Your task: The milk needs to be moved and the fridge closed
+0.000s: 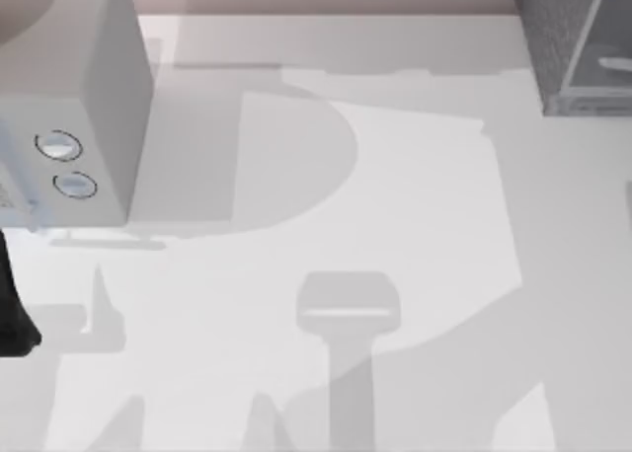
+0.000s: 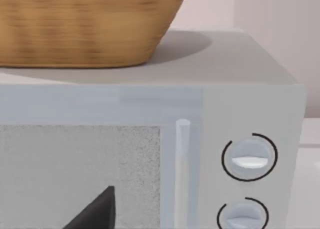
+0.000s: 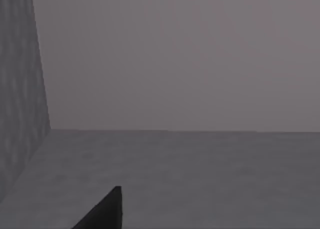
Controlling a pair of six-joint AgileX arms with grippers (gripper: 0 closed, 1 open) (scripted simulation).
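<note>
The milk is out of view. The fridge (image 1: 561, 39), a dark grey speckled cabinet with a lighter grey panel (image 1: 604, 69), stands at the table's far right corner. In the right wrist view a speckled dark wall (image 3: 20, 89) meets a flat grey floor and a plain back surface, which looks like the fridge's inside, with a dark part of my right gripper (image 3: 102, 211) low over that floor. My left arm (image 1: 14, 314) sits at the table's left edge. Its gripper (image 2: 95, 213) hangs close in front of the pale box's window.
A pale grey box with two round dials (image 1: 67, 164) stands at the table's back left, and a wicker basket (image 2: 85, 24) rests on top of it. The white table (image 1: 415, 225) spreads between it and the fridge, crossed by arm shadows.
</note>
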